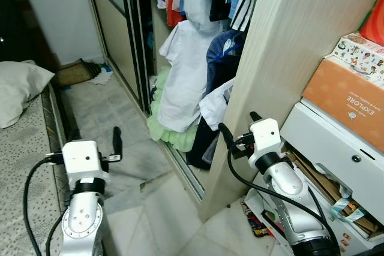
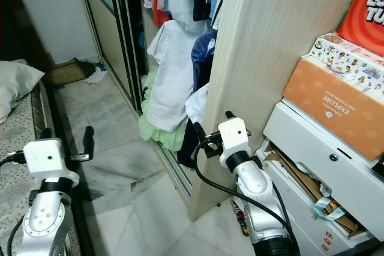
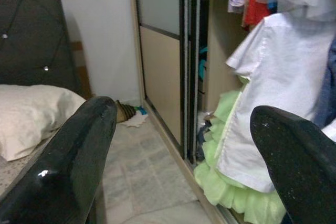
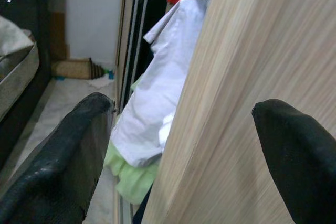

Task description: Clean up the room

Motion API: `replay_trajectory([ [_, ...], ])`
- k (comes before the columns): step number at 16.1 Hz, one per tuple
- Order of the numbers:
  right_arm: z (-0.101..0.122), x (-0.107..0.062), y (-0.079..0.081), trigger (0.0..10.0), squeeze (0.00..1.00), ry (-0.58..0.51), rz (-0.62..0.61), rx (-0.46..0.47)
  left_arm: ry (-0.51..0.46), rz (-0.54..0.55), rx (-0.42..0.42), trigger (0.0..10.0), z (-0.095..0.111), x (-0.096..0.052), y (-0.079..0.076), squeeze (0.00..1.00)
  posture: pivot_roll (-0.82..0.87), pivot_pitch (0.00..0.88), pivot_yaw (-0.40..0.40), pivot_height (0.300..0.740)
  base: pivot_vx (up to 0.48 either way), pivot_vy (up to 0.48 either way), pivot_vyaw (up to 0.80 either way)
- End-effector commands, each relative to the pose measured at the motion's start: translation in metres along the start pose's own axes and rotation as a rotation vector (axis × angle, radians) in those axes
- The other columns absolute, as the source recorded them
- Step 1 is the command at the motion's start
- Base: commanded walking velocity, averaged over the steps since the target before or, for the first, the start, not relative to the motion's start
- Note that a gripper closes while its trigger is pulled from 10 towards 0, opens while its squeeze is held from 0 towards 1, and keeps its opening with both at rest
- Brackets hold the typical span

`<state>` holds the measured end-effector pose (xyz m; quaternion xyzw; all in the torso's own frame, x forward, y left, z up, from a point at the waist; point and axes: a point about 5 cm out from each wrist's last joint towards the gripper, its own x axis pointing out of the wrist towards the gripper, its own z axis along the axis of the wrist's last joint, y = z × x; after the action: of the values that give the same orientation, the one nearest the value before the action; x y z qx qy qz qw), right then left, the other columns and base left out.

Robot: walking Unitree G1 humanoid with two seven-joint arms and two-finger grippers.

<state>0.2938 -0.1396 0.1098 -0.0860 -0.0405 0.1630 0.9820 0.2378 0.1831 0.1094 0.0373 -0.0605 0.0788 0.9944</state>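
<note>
A white shirt (image 1: 180, 82) hangs out of the open wardrobe, with a green frilly garment (image 1: 171, 131) and dark clothes (image 1: 201, 145) bunched beneath it at the door track. My left gripper (image 3: 184, 111) is open and empty, held over the marble floor beside the bed, short of the clothes. My right gripper (image 1: 240, 125) is open too. It is raised close to the edge of the wardrobe's light wooden side panel (image 4: 247, 103), which sits between its fingers in the right wrist view.
A bed with a pillow (image 1: 18, 88) lies along the left. A brown mat (image 1: 75, 71) and a small white and blue cloth (image 1: 102, 76) lie by the far wall. On the right, an orange box (image 1: 345, 103) tops a white drawer unit (image 1: 336, 148), with small clutter (image 1: 258, 220) below.
</note>
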Motion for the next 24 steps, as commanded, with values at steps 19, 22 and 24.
replay_trajectory([
  [19, -0.009, -0.026, -0.016, 10.0, 0.00, 0.022, -0.124, -0.028, 0.038, -0.126, 0.003, 10.0, -0.008, 0.002, -0.015, 0.00, -0.15, 0.000, 0.062, 0.740, 0.000, 0.000, 0.80],
  [22, -0.007, -0.024, -0.018, 10.0, 0.00, 0.017, -0.125, -0.032, 0.033, -0.128, -0.003, 10.0, -0.008, 0.003, -0.017, 0.00, -0.15, 0.000, 0.062, 0.740, 0.000, 0.000, 0.80],
  [24, -0.007, -0.024, -0.018, 10.0, 0.00, 0.019, -0.127, -0.025, 0.038, -0.132, 0.000, 10.0, -0.008, 0.002, -0.017, 0.00, -0.15, 0.000, 0.062, 0.740, 0.000, 0.000, 0.40],
])
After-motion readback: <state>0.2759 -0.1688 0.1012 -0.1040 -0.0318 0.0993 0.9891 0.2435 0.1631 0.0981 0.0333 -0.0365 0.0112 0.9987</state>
